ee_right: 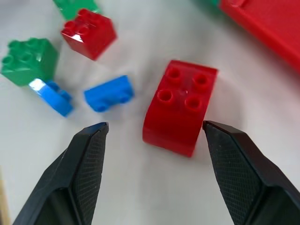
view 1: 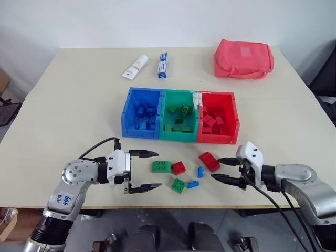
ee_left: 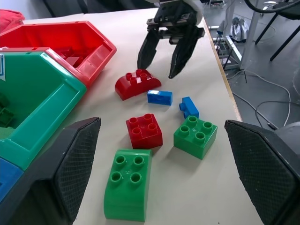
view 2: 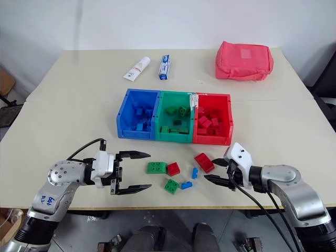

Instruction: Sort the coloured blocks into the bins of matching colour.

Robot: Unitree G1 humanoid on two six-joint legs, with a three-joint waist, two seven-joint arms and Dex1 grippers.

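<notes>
- Six coloured blocks lie loose on the near part of the bench [view 1: 68, 94], in front of the bins: a long green block [view 1: 161, 166], a small red block [view 1: 179, 167], a square green block [view 1: 178, 185], two small blue blocks [view 1: 200, 171] [view 1: 193, 184] and a large red block [view 1: 209, 161].
- The blue bin [view 1: 126, 113], green bin [view 1: 164, 113] and red bin [view 1: 234, 118], joined in a row, each already hold several blocks of their own colour; judged from this, most of the sorting is done and six blocks are left.
- The right hand [view 1: 226, 169] is spread, holding nothing, fingers pointing at the large red block just to its left without touching it.
- The left hand [view 1: 151, 169] is spread wide and empty, level, just left of the long green block.
- At the far side lie a white tube, a small blue-and-white box and a red pouch [view 1: 243, 58].
</notes>
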